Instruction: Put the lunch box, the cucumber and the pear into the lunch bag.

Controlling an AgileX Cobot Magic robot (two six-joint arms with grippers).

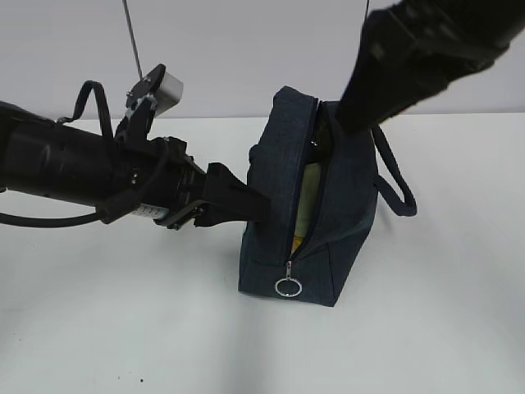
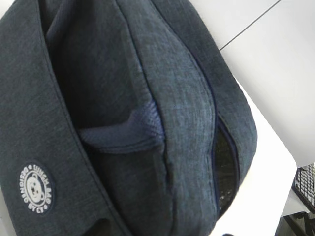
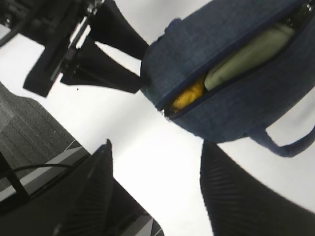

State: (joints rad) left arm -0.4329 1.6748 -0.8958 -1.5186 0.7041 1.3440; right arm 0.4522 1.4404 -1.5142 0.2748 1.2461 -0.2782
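Observation:
The navy lunch bag [image 1: 328, 205] stands on the white table with its zipper open and the ring pull [image 1: 288, 286] at the bottom. Inside it I see the sage-green lunch box [image 3: 246, 51] and the yellow pear [image 3: 188, 96]. I cannot make out the cucumber. My left gripper [image 1: 261, 205] has its fingers apart, with the tips against the bag's left side; it also shows in the right wrist view [image 3: 142, 69]. The bag's cloth and round logo [image 2: 35, 188] fill the left wrist view. My right gripper [image 3: 155, 147] is open and empty, held above the bag.
The right arm [image 1: 410, 49] reaches in from the upper right over the bag's top. A loop handle [image 1: 398, 193] hangs off the bag's right side. White table [image 1: 123, 328] surrounds the bag; its edge and the grey floor [image 3: 29, 128] show in the right wrist view.

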